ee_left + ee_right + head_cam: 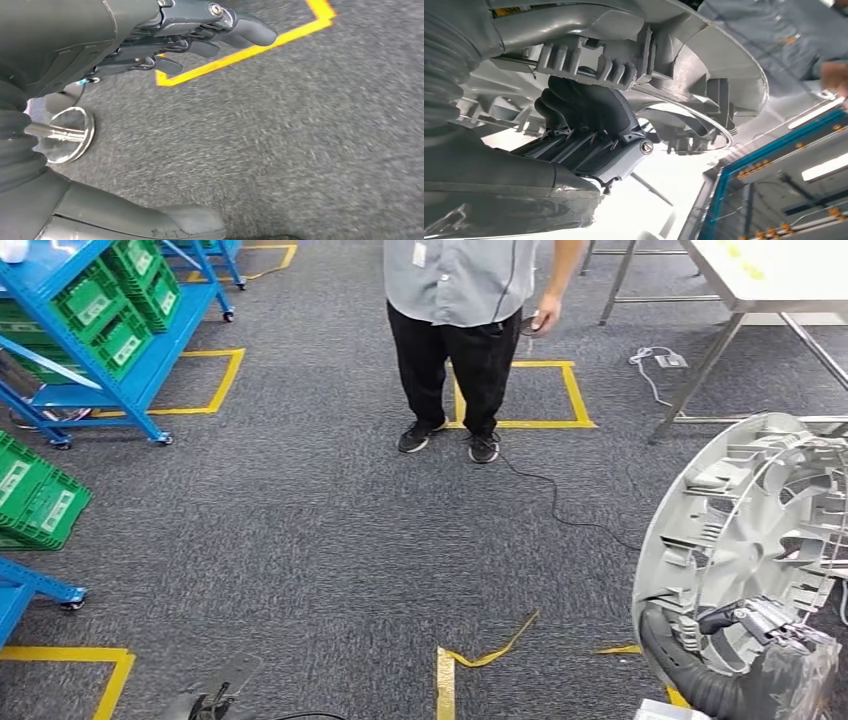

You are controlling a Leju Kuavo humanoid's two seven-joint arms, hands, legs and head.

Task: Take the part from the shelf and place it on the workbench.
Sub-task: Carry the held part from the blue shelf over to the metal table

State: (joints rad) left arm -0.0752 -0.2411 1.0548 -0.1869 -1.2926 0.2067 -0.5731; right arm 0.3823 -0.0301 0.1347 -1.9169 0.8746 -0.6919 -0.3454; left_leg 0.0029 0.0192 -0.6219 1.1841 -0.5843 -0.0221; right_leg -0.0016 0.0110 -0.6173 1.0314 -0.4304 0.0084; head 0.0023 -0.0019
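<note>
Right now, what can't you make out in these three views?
- Part, head view: right side cut off by the frame edge.
- Right hand, right wrist view: fingertips hidden in the part's ribs.
- Workbench, head view: top mostly cropped.
- Person, head view: above the chest out of frame.
- Left hand, left wrist view: carpet beneath is motion-blurred.

Right hand (pixel 752 622) raised at lower right of head view, dark fingers (pixel 579 107) curled into ribbed underside of the grey round part (pixel 745 530), gripping it, tilted on edge. Left hand (pixel 190 35) hanging low over the carpet floor (pixel 280 135), fingers loosely extended and apart, holding nothing.
</note>
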